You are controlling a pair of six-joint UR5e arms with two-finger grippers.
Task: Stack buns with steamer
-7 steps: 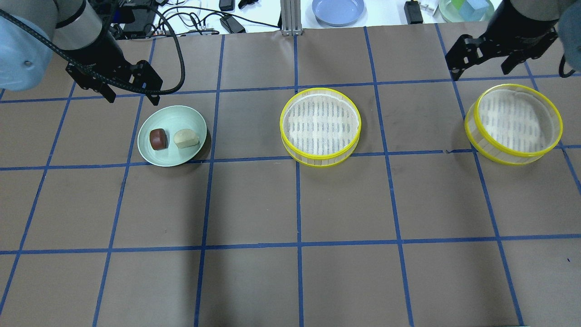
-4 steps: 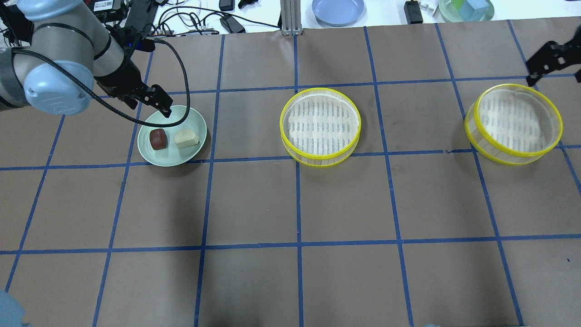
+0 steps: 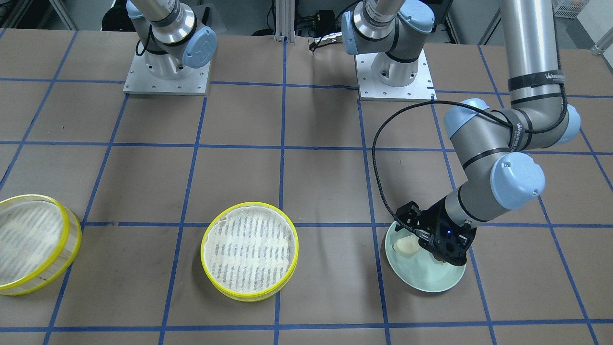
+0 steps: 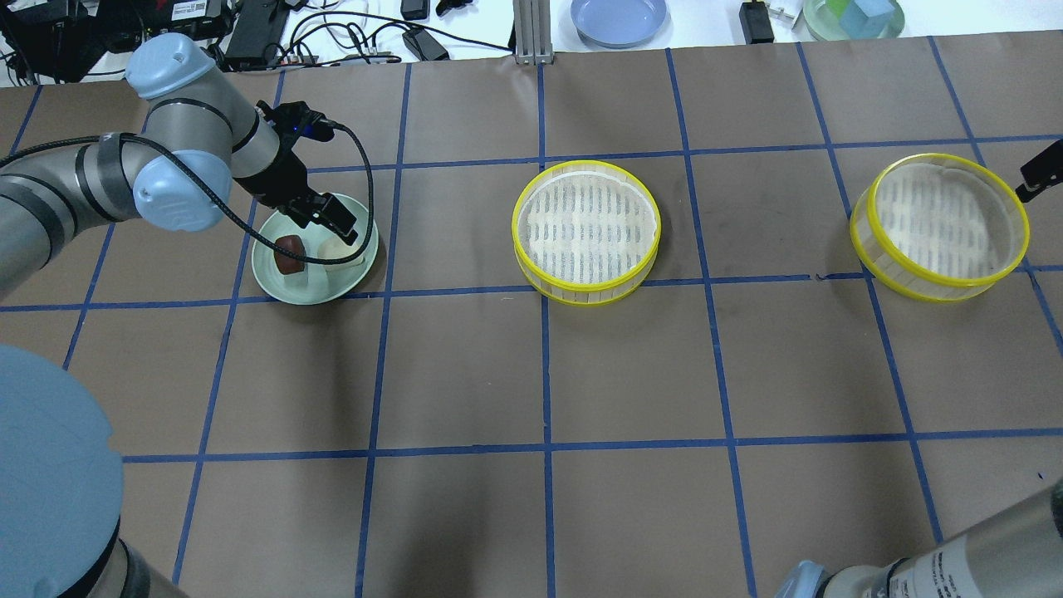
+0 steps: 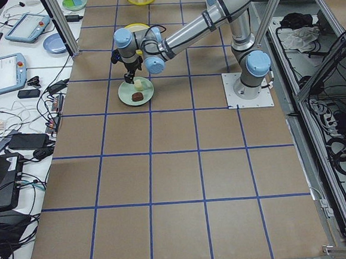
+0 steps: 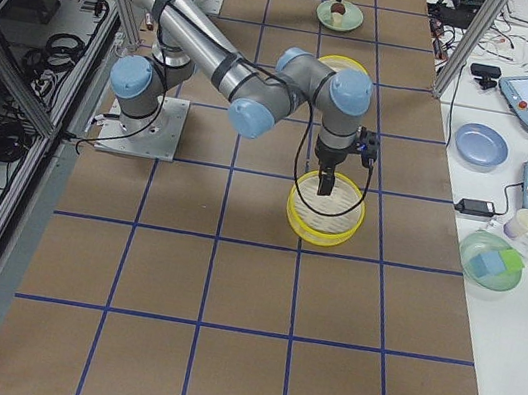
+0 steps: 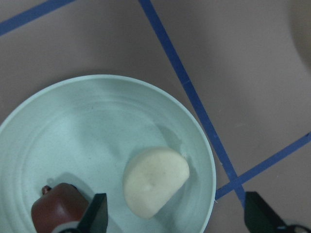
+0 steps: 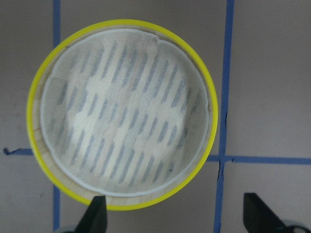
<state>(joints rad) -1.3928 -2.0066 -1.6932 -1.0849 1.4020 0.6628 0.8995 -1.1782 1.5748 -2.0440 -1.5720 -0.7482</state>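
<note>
A pale green plate [image 4: 309, 288] holds the cream-white bun [image 4: 335, 252] and the reddish-brown bun [image 4: 288, 252]. My left gripper [image 4: 325, 226] is open and low over the plate. In the left wrist view its fingertips [image 7: 99, 214] stand either side of the cream bun [image 7: 154, 180], and the brown bun [image 7: 59, 211] lies just outside them. One steamer tier [image 4: 586, 231] stands mid-table and the other [image 4: 940, 226] at the right; both are empty. My right gripper [image 8: 177, 219] is open above the right tier [image 8: 124, 114], touching nothing.
A blue plate [image 4: 619, 18], a bowl of coloured blocks [image 4: 854, 17] and cables lie beyond the table's far edge. The two arm bases [image 3: 393, 72] stand at the robot's side of the table. Blue tape lines grid the brown table.
My left gripper has come forward and down from behind the plate to sit over the buns. My right gripper has moved right, toward the edge of the overhead view.
</note>
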